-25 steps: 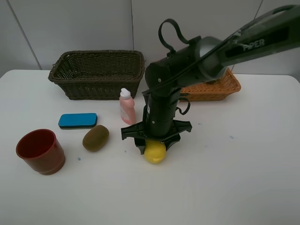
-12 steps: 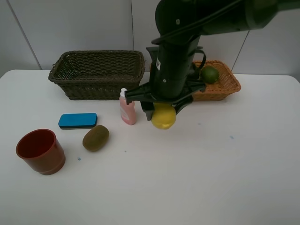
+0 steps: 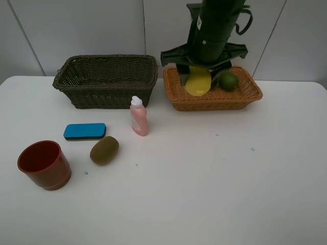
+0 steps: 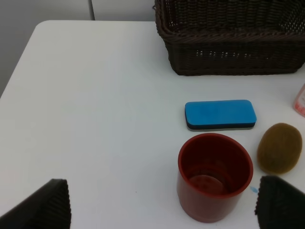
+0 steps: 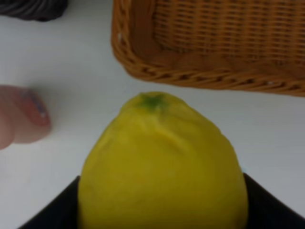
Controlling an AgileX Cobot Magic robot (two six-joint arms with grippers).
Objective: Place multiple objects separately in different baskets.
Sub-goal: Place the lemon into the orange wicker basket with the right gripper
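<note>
Right claw (image 3: 199, 70): closed on the lemon (image 3: 197, 84), one black finger on each side of the fruit. Lemon off the table, held up against the left part of the orange basket (image 3: 214, 99) as the high camera sees it. Cannot tell whether it hangs over the inside or just short of the near rim; the right wrist camera shows white table (image 3: 204, 194) under the fruit and the basket's rim past it.

Lime (image 3: 229, 80): lying inside the orange basket, toward its right end, apart from the lemon.

Left claw (image 4: 164, 207): fingers spread wide, nothing between them, high over the table's left side near the cup (image 3: 44, 165).

Cup upright, mouth up, at the front left. Kiwi (image 3: 104, 150) just beside it to the right, not touching. Eraser (image 3: 85, 131) flat on the table behind both. Bottle (image 3: 138, 116) upright, white cap up, standing in front of the right corner of the dark basket (image 3: 106, 80). The two baskets sit side by side at the back, dark one left, close but apart.
</note>
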